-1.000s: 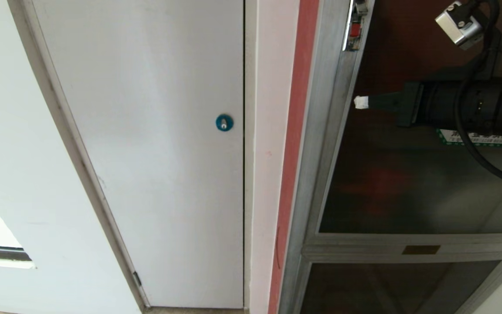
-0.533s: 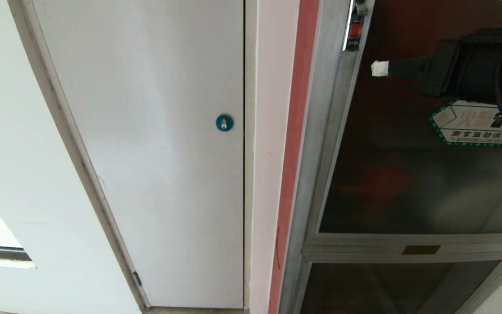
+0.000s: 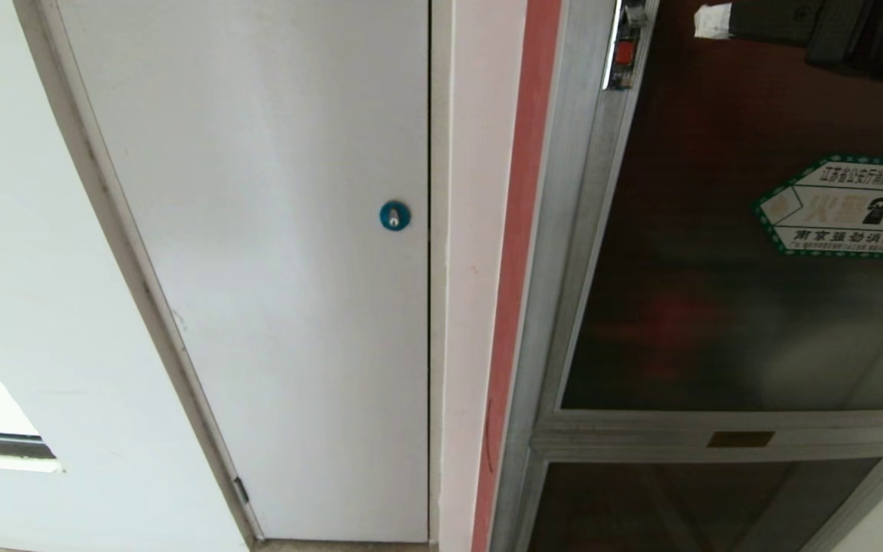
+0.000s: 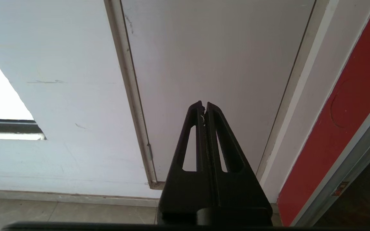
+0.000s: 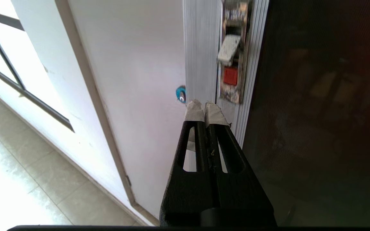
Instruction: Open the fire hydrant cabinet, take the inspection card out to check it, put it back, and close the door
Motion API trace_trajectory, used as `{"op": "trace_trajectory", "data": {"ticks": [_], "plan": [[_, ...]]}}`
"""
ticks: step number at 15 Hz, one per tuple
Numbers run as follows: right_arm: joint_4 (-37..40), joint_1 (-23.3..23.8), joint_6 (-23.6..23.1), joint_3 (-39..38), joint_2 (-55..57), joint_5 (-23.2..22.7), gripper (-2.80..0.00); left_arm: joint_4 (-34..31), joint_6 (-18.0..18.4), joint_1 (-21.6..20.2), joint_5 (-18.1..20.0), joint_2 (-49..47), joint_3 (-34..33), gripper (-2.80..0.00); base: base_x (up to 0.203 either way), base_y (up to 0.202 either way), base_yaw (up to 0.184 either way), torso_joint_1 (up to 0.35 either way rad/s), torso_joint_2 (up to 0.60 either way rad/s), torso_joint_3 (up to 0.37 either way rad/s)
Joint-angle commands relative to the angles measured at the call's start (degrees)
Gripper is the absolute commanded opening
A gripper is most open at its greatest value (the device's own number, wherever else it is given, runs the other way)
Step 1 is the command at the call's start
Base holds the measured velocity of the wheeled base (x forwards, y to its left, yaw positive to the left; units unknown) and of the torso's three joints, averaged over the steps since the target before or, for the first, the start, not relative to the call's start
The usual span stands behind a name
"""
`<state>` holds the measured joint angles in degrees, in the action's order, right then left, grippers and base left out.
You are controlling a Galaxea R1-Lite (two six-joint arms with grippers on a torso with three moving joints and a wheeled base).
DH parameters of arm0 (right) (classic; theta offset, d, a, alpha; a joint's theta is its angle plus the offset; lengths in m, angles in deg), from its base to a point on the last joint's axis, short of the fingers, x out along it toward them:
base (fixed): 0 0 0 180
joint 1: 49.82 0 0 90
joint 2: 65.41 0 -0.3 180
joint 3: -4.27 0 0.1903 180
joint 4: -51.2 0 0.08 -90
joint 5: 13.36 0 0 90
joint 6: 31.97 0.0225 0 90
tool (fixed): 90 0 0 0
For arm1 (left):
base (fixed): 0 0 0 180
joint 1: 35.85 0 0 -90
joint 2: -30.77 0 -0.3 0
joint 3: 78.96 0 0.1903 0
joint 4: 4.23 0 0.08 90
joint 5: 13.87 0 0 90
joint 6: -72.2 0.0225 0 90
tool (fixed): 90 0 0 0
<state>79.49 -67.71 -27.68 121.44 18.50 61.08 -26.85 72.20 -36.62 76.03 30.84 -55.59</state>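
- Door (image 3: 717,307) of the fire hydrant cabinet (image 3: 564,307) is still shut: dark glass flush in its silver frame, on my right side in the head view.
- Nearest to me, my left tool (image 4: 204,107) hangs parked with its fingers pressed together, aimed at the foot of the plain white door (image 3: 257,268); nothing held.
- My right tool (image 5: 206,107) has its taped fingertips together and empty. In the head view it sits at the top edge, in front of the glass and near the frame (image 3: 717,19).
- Just beyond those tips, in the right wrist view, is the latch strip in the frame, with the small red latch (image 5: 230,76) and a pale tab (image 5: 229,48) above it. Tips are near the latch but apart from it.
- Further out: green-bordered sticker (image 3: 848,207) on the glass; blue round lock (image 3: 395,215) on the white door, well apart from the latch.
- Inspection card: not visible; presumably behind the dark glass.
- Judged step: approach to the latch; opening not begun.
- Risks from here:
  - Closed tips could slide off the small latch onto the ribbed aluminium, since the target is narrow and recessed.
  - Pushing the glass instead of the latch would load the panel without releasing it.
  - Latch is near the head view's top edge, so I must rely on the wrist view.
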Motion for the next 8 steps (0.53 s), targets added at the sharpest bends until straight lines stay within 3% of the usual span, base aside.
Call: {"op": "trace_trajectory", "data": {"ticks": [1,8], "plan": [[1.3,0.0,0.0,3.6,1.4,-0.1,-2.8,0.0,0.0,0.0,0.0,-0.1,-0.4,-2.8,0.0,0.0,0.0,0.0,0.0,0.0],[6.5,0.0,0.1,14.9,8.7,0.0,-2.8,0.0,0.0,0.0,-0.1,-0.1,-0.4,-2.8,0.0,0.0,0.0,0.0,0.0,0.0]]}}
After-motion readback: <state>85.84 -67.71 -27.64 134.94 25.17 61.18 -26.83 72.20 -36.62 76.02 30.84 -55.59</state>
